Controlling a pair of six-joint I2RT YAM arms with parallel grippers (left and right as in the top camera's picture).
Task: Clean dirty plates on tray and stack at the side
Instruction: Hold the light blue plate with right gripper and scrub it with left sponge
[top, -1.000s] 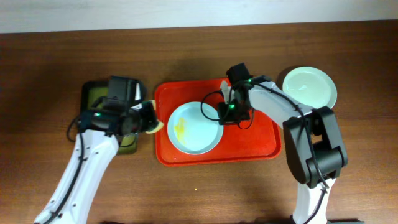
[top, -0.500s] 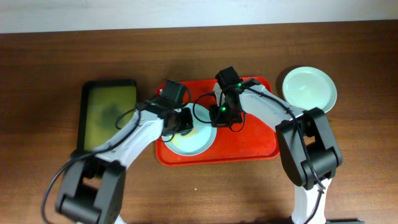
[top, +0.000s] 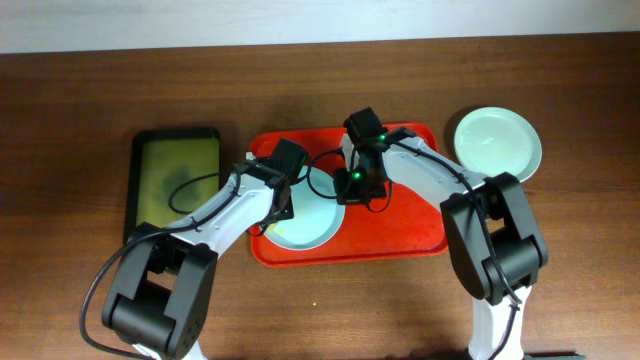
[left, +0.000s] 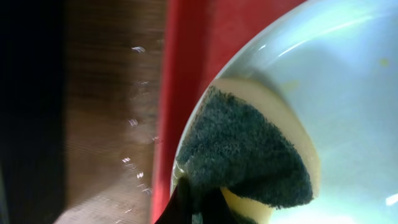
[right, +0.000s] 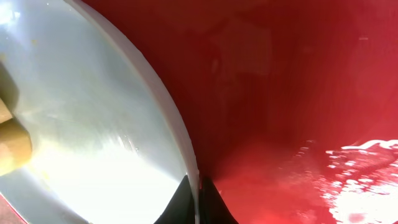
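Note:
A pale mint-blue plate (top: 312, 220) lies on the red tray (top: 400, 225). My left gripper (top: 283, 205) is shut on a yellow sponge with a dark scouring face (left: 249, 155) and presses it on the plate's left part (left: 348, 93). My right gripper (top: 352, 190) is shut on the plate's right rim (right: 186, 155), fingers either side of the edge (right: 198, 202). A second plate (top: 498, 140) lies on the table at the right, beyond the tray.
A black-rimmed olive-green tray (top: 175, 180) lies left of the red tray. The red tray's right half is bare and wet (right: 348, 168). Brown table (left: 112, 124) shows beside the tray's left rim.
My left arm has come down onto the plate with the sponge. The sponge now has faint yellow marks beside it. My right gripper moved slightly left, staying on the rim.

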